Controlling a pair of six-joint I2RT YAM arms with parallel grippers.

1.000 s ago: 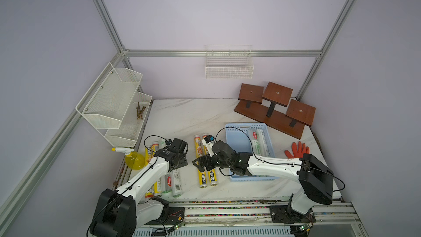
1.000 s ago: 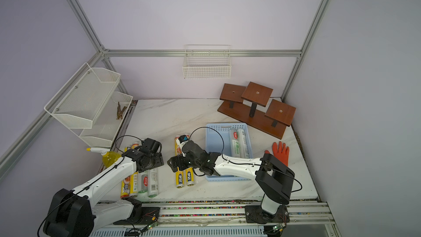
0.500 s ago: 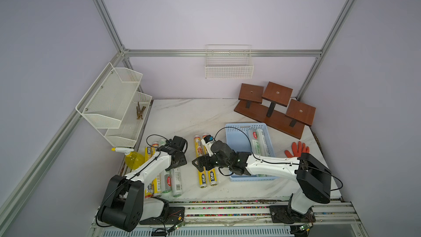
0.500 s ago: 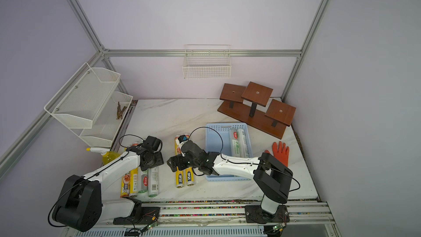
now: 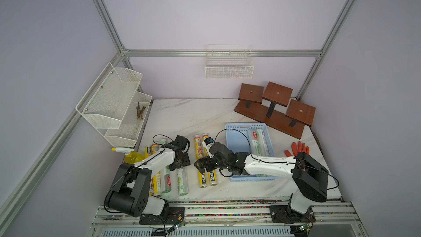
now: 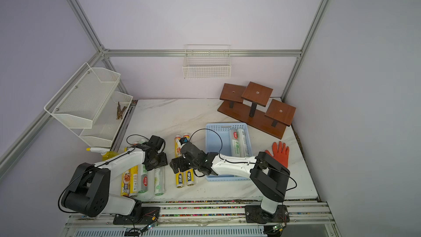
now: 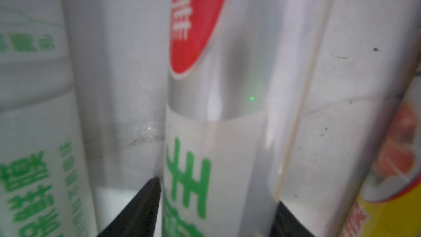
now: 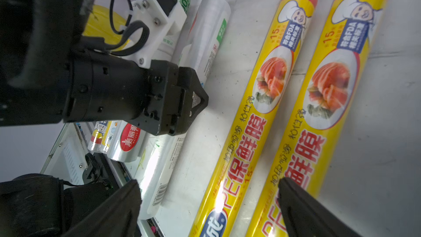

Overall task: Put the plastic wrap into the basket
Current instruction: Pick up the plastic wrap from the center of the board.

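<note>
Yellow and white, the rolls of plastic wrap are split three ways on your table. Two white ones lie side by side inside the light-blue basket, toward its right side. A yellow pair lies parallel on the table just left of the basket. A row of four lies near the table's left edge, beside the yellow spray bottle.

Your left gripper is down on that row. Its jaws are closing around a white roll with green print and a red oval. That roll lies flat on the table between another white roll and a yellow one.

Your right gripper hovers low over the yellow pair, jaws spread wide and holding nothing. In its wrist view both yellow rolls show in the gap between them. An orange glove lies right of the basket.
</note>
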